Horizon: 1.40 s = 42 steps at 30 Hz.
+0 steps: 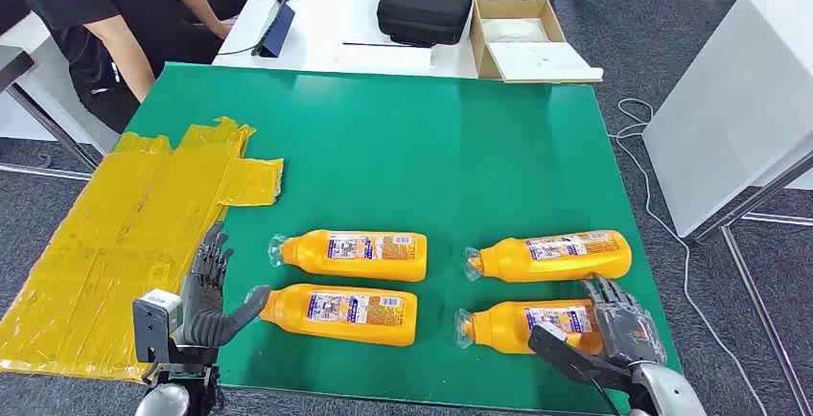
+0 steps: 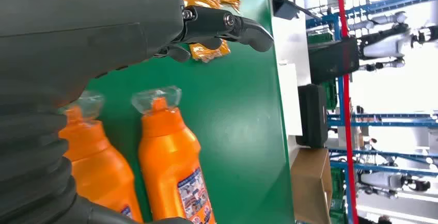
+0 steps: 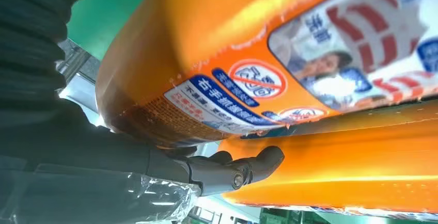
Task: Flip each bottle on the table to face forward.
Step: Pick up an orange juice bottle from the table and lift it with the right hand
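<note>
While bottle (image 1: 533, 325) lies flat, right hand (image 1: 623, 325) grips it.

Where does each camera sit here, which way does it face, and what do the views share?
Head view: high on the body, looking down on the green table with four orange bottles; both hands show.
Left wrist view: behind the left hand, over the two left bottles.
Right wrist view: behind the right hand, close against the near right bottle.
Shared: head and right wrist views both show that bottle.

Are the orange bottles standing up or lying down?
Lying down. All four orange bottles rest on their sides on the green table, caps pointing left in the head view.
</note>
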Tool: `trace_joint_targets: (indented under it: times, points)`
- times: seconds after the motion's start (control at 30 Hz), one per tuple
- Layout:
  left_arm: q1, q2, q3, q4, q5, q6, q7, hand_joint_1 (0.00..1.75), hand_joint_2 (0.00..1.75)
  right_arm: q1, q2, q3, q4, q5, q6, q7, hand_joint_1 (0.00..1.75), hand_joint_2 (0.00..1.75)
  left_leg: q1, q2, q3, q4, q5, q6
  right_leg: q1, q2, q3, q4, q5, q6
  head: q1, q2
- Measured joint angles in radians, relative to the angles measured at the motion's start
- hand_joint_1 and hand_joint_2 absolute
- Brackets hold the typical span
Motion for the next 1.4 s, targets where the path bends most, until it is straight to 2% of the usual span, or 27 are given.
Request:
trace_joint_targets:
  times: [0.2,0.4,0.63,0.83,0.93,1.03,1.13,1.2,1.4]
  points:
    - [-0.028,-0.002,-0.008,0.014,-0.002,0.0,0.008,0.0,1.75,-0.001,0.026,-0.01,0.001,0.026,0.011,-0.005,1.68,1.75,0.0,0.0,0.001,0.0,0.0,0.0,0.0,0.0,0.001,0.0,0.001,-0.001,0.0,0.0]
    - [-0.088,-0.01,-0.032,0.061,-0.004,-0.005,0.02,0.0,1.75,0.003,0.119,-0.081,-0.039,0.097,0.066,-0.021,1.73,1.75,0.0,-0.001,0.001,0.0,0.002,0.001,0.0,-0.001,0.001,0.0,0.002,-0.003,0.0,0.0]
    - [-0.102,-0.013,-0.042,0.076,-0.005,-0.005,0.023,0.0,1.75,0.021,0.148,-0.106,-0.063,0.112,0.077,-0.029,1.74,1.75,0.0,-0.001,0.0,0.0,0.002,0.0,0.0,-0.001,0.0,0.0,0.002,-0.003,0.0,0.0]
    - [-0.129,-0.022,-0.058,0.106,-0.011,-0.004,0.024,0.0,1.75,0.067,0.215,-0.158,-0.145,0.148,0.122,-0.133,1.75,1.75,0.0,-0.001,-0.001,0.0,0.002,0.0,0.0,-0.001,0.0,0.0,0.002,-0.003,0.0,0.0]
    - [-0.138,-0.022,-0.062,0.111,-0.003,0.003,0.024,0.0,1.75,0.09,0.258,-0.172,-0.231,0.103,0.134,-0.197,1.75,1.75,0.0,-0.001,-0.003,0.0,0.002,0.0,0.0,-0.001,-0.001,0.001,0.002,-0.003,0.0,0.0]
    - [-0.139,-0.022,-0.061,0.112,0.006,0.007,0.024,0.0,1.75,0.091,0.284,-0.161,-0.348,0.023,0.128,-0.201,1.75,1.75,0.0,0.0,-0.004,0.0,0.002,0.0,0.0,-0.001,-0.002,0.001,0.002,-0.003,0.0,0.0]
    - [-0.138,-0.022,-0.058,0.113,0.01,0.005,0.019,0.0,1.75,0.075,0.28,-0.134,-0.432,-0.052,0.099,-0.167,1.75,1.75,0.0,-0.001,-0.005,0.0,0.003,0.0,0.0,-0.001,-0.002,0.001,0.002,-0.003,0.0,0.0]
    - [-0.137,-0.022,-0.056,0.118,0.019,0.003,0.006,0.0,1.75,0.056,0.256,-0.111,-0.459,-0.12,0.051,-0.162,1.75,1.75,0.0,-0.001,-0.006,0.0,0.003,0.0,0.0,-0.001,-0.002,0.001,0.002,-0.003,0.0,0.0]
    - [-0.132,-0.008,-0.042,0.124,0.155,-0.076,-0.017,0.0,1.75,-0.061,0.119,-0.03,-0.438,-0.375,-0.042,-0.179,1.75,1.75,-0.001,-0.001,-0.007,0.0,0.004,0.002,0.0,-0.001,-0.002,0.001,0.003,-0.001,0.0,0.0]
